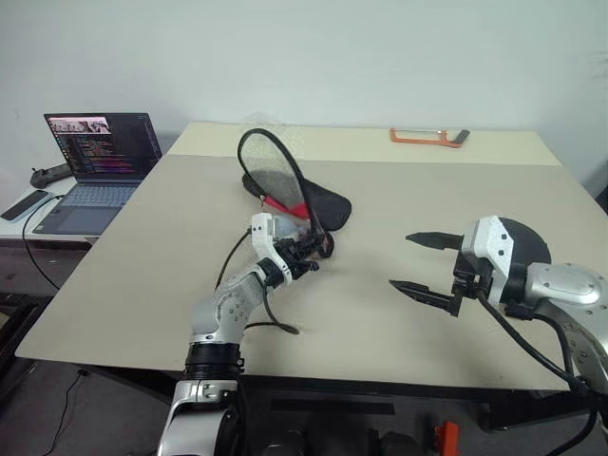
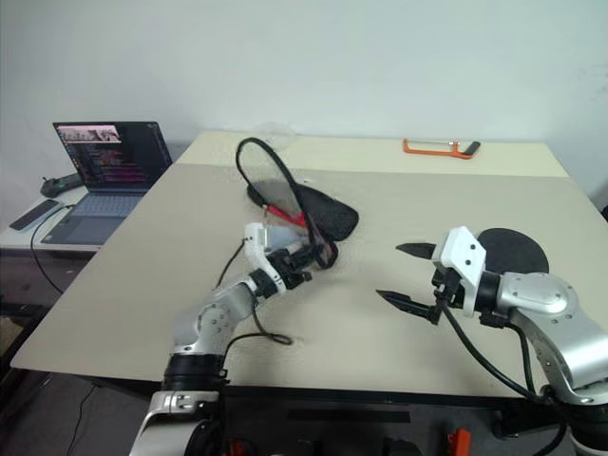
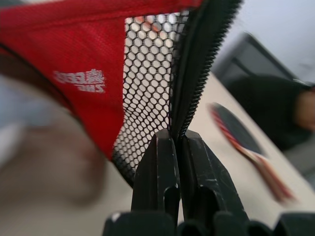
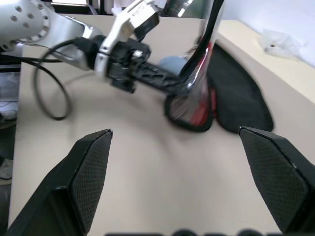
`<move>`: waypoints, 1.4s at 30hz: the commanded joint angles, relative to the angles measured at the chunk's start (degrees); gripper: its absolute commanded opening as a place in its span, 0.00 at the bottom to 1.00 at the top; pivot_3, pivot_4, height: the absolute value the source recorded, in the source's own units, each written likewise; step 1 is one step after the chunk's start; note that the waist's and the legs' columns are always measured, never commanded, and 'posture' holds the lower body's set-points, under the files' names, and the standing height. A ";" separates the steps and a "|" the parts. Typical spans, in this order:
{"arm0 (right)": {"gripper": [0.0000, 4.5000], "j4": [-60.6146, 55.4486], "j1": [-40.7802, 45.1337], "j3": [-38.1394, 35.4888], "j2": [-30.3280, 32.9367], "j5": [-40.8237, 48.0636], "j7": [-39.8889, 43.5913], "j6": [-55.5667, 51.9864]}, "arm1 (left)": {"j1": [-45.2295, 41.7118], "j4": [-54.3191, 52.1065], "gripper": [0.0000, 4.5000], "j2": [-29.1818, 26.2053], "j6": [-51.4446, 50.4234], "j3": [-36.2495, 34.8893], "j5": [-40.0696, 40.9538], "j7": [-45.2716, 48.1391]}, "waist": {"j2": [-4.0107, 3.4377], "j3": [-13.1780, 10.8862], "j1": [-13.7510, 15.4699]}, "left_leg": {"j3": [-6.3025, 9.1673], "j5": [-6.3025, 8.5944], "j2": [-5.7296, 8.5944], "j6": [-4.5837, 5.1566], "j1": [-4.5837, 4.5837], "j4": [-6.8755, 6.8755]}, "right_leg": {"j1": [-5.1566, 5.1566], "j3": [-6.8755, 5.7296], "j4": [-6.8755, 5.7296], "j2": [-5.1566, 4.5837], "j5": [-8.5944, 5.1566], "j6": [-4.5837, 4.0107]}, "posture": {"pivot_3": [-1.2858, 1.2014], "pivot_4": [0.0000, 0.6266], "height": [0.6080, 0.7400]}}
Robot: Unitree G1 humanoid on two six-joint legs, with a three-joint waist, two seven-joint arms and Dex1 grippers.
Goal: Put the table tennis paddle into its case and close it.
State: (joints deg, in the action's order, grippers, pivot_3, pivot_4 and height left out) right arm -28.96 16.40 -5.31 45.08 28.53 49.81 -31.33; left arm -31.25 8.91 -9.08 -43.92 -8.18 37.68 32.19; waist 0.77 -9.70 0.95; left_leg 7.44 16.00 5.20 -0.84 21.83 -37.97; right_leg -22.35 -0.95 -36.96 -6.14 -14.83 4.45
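Laptop (image 1: 100, 166): stands open on a side desk off the left edge of the table (image 1: 142, 275); not part of the task.
Left end effector (image 1: 312, 255): fingers (image 3: 162, 187) pressed together on the zipper rim of the case (image 1: 290, 195), at the corner where the mesh patch meets the red fabric. The grip holds the upper flap raised.
Case: lies near the table's middle, its lower half flat on the surface, its upper flap lifted into a standing loop. The mouth is open and no paddle is seen inside.
Right end effector (image 1: 425, 264): jaws spread wide, nothing between them; it hovers over bare table, well apart from the case.
Table tennis paddle (image 2: 513, 250): lies flat on the table at the right, partly hidden behind the right arm; black face up, untouched.
Orange tool (image 1: 429, 137): rests at the far edge; not involved.
Done: case gripped and held open.
Remaining: grasp the paddle, insert it into the open mouth, lower the flap, run the zipper shut.
Progress estimate: early; insertion not begun.
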 commanded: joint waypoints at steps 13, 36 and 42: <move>1.00 -3.94 -2.23 -3.66 1.49 3.39 -0.83 -1.75 | -2.57 0.22 0.00 -4.77 -16.87 -7.01 14.12 4.40 | 0.01 0.00 -0.69 | 0.03 0.00 0.02 0.00 0.01 0.02 | 0.00 0.07 0.02 -0.03 0.00 0.00 | 0.52 0.24 1.00; 1.00 -3.56 -1.10 -1.62 -0.01 4.04 -0.97 -2.48 | -5.68 8.37 0.16 -19.06 -11.98 -5.91 6.11 9.95 | 0.00 0.00 -1.06 | -0.01 0.00 0.00 0.00 -0.01 0.04 | -0.07 0.21 -0.04 -0.02 -0.01 0.00 | 0.52 0.24 1.00; 1.00 -2.38 1.85 0.41 -2.57 4.87 -2.91 -4.73 | -3.33 8.73 0.63 -21.33 -8.88 -8.57 4.23 8.97 | 0.04 -0.02 -1.00 | 0.00 0.00 0.02 0.00 0.12 0.03 | -0.21 0.23 -0.02 -0.06 -0.01 0.00 | 0.52 0.24 1.00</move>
State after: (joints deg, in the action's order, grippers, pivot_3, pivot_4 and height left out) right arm -30.96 17.32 -4.82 42.76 32.44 47.44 -35.77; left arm -35.25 18.74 -29.51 -54.27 -15.34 42.45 41.44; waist 0.81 -9.72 -0.05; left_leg 7.44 16.01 5.22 -0.84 21.95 -37.93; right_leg -22.57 -0.72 -36.99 -6.21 -14.84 4.46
